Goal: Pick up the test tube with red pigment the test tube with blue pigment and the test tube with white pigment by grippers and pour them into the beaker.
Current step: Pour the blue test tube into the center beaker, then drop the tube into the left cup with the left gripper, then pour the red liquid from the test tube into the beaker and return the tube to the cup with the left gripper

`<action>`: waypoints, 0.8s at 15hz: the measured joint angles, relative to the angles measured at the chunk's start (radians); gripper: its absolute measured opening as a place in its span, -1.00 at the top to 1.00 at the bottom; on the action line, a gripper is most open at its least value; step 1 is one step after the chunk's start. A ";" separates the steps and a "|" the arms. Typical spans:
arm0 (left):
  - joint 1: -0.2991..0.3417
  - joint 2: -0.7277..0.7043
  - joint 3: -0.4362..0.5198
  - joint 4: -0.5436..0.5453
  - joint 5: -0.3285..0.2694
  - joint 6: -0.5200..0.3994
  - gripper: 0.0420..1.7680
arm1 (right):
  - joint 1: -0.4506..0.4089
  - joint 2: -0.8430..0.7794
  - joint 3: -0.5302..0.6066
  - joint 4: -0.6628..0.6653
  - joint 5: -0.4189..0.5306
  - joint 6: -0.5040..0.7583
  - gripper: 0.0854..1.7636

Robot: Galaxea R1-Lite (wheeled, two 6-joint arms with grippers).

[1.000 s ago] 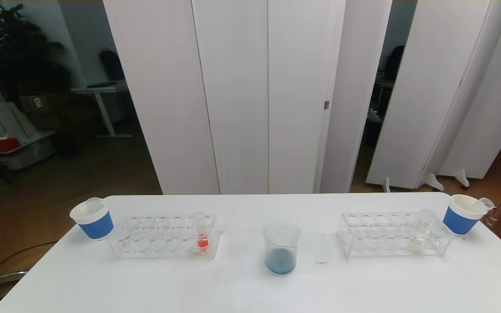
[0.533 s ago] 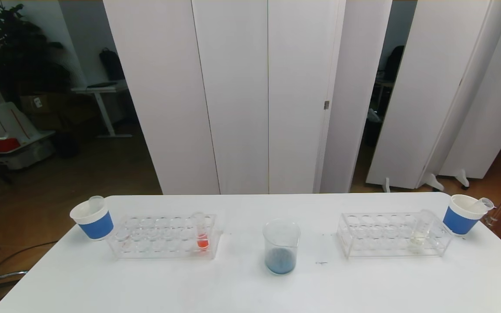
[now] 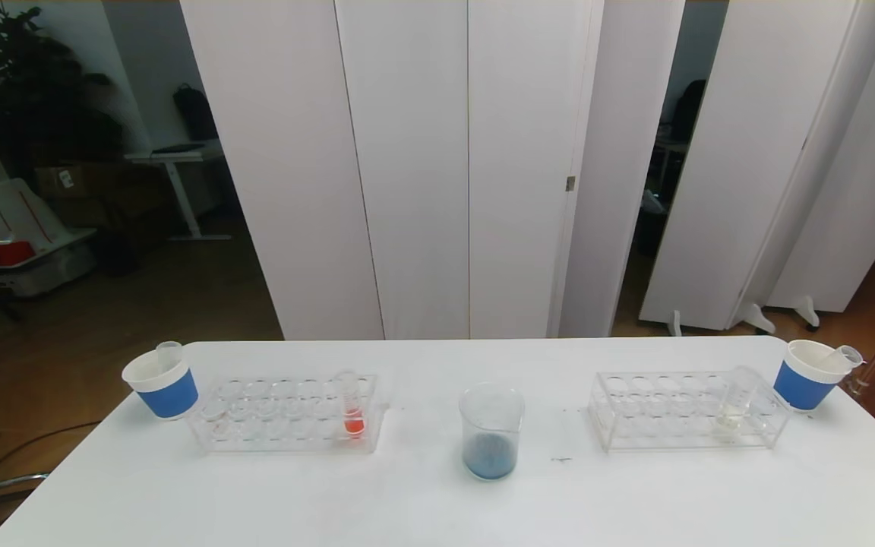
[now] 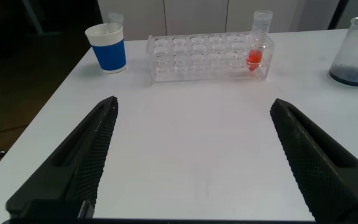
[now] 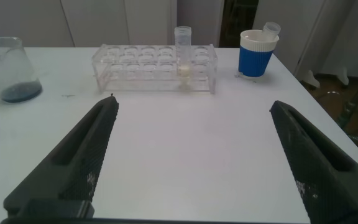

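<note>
White table [image 3: 437, 501], smooth matt top, near edge cut off in the head view. Two clear plastic racks with round holes: left rack [image 3: 285, 414], right rack [image 3: 684, 410]. Left gripper [image 4: 191, 162] and right gripper [image 5: 191, 162], dark ribbed fingers spread wide and holding nothing, each low over bare table on the robot's side of its rack; neither appears in the head view. Beaker [image 3: 491, 430], clear, flared rim, upright between the racks, thin dark-blue layer at its bottom. Two white paper cups with blue bands: left cup [image 3: 161, 381], right cup [image 3: 810, 374], each with an empty clear tube leaning inside. Red-pigment tube [image 3: 351, 406], upright at left rack's inner end. White-pigment tube [image 3: 734, 403], pale liquid, graduations unreadable, upright in right rack's outer end.
</note>
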State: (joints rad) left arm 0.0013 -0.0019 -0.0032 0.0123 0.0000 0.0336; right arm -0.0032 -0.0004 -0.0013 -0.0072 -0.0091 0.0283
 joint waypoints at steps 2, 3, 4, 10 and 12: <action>0.000 0.000 0.000 0.000 0.000 0.000 -0.98 | 0.000 0.000 0.000 0.000 0.000 0.000 -0.98; 0.000 0.000 0.000 0.000 0.000 0.000 -0.98 | 0.000 0.000 0.000 0.000 0.000 0.000 -0.98; 0.000 0.000 0.000 0.000 0.000 0.000 -0.98 | 0.000 0.000 0.000 0.000 0.000 0.000 -0.98; 0.000 0.001 0.000 0.000 0.000 0.000 -0.98 | 0.000 0.000 0.000 0.000 0.000 0.000 -0.98; 0.000 0.001 0.000 0.000 0.000 0.000 -0.98 | 0.000 0.000 0.000 0.000 0.000 0.000 -0.98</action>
State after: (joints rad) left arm 0.0013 -0.0013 -0.0032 0.0123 0.0000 0.0336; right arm -0.0032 -0.0004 -0.0013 -0.0077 -0.0091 0.0279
